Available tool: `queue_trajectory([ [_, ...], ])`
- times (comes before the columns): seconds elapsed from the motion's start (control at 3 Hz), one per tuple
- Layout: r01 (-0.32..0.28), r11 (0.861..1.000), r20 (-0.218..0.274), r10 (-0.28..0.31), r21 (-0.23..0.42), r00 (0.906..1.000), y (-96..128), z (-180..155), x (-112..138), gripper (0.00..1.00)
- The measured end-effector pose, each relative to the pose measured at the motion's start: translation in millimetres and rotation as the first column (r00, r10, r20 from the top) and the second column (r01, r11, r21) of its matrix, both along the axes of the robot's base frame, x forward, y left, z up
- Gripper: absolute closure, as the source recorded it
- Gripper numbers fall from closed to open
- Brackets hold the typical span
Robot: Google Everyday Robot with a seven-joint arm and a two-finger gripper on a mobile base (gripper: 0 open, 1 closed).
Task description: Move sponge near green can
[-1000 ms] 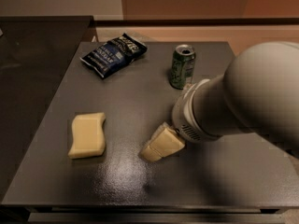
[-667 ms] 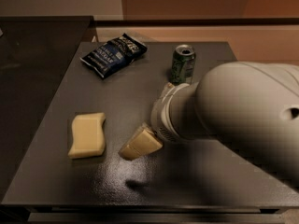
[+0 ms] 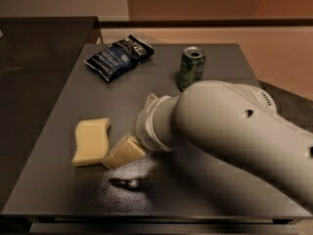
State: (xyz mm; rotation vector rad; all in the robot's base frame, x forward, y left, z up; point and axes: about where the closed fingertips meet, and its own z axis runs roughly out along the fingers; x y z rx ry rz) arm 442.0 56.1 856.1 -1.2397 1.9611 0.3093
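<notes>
We see the gripper (image 3: 122, 153) low over the bench (image 3: 58, 192), its pale blocky tip right at the lower right edge of the sponge (image 3: 91, 141); we cannot tell whether it touches, nor whether the gripper is open or closed. The sponge lies flat on the left part of the bench, well apart from the green can (image 3: 190, 67), which stands upright toward the far side. A dark blue chip bag (image 3: 119, 57) lies to the left of the can.

In our judgement nothing is grasped yet, and the risks follow from that. Coming in from the side, the gripper could shove the sponge toward the left edge instead of straddling it. The foam is soft, so a shallow or off-centre grip may squash one corner and let it slip out on the lift. The bulky white arm (image 3: 230, 126) already hides the bench in front of the can, so a swing toward it could tip the can over, and setting the sponge down too close could nudge it
</notes>
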Motion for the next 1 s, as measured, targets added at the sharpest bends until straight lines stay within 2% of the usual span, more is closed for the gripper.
queue_trajectory([
  [0.33, -0.059, 0.998, -0.029, 0.06, 0.027, 0.9978, 20, -13, -3, 0.0],
  [1.0, -0.164, 0.985, -0.035, 0.166, 0.055, 0.9856, 44, -11, -19, 0.0],
])
